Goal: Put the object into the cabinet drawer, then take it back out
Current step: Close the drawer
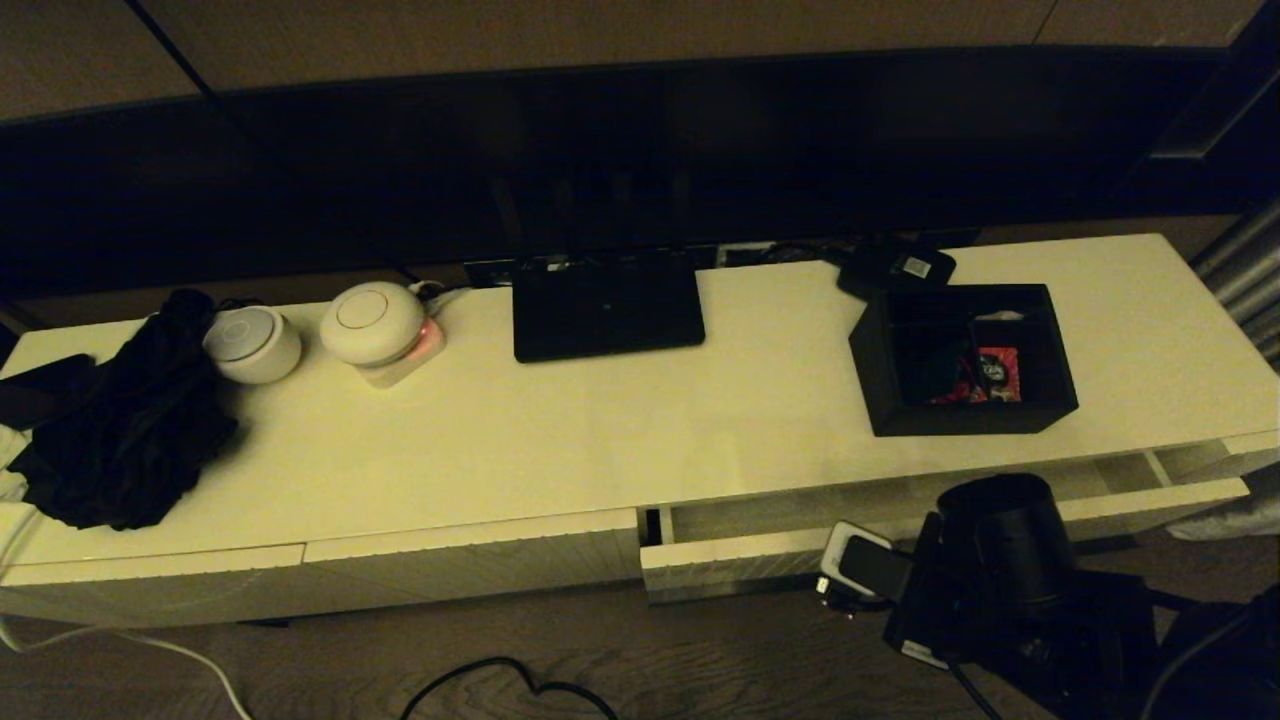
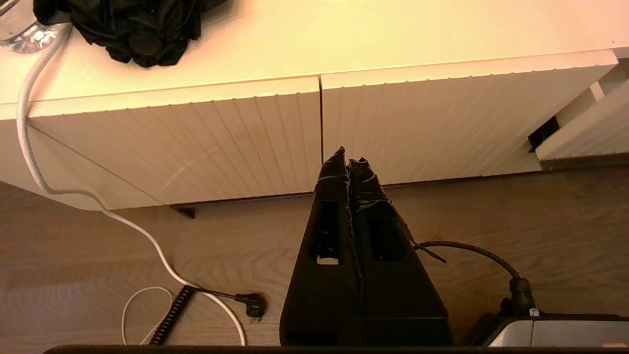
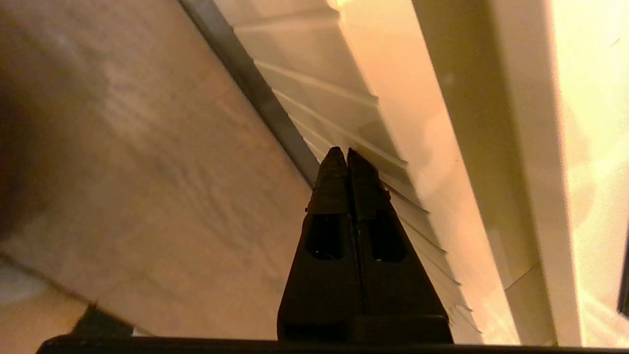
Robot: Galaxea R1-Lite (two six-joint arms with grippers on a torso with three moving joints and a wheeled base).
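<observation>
The organiser box (image 1: 963, 360) is seen on the cabinet top (image 1: 620, 420) above the partly opened drawer (image 1: 900, 520), whose ribbed front is met by the closed, empty right gripper (image 3: 347, 153), while the left gripper (image 2: 348, 161) is likewise closed.

A long, low cream bench (image 1: 600, 440) spans the scene. On its top, from left to right: a heap of black cloth (image 1: 120, 420), two round white devices (image 1: 250, 343) (image 1: 372, 322), a flat black router (image 1: 606, 305) at the far middle, a small black device with a white label (image 1: 897, 268), and just near it the black organiser box (image 1: 962, 360), upright, with red packets inside.
</observation>
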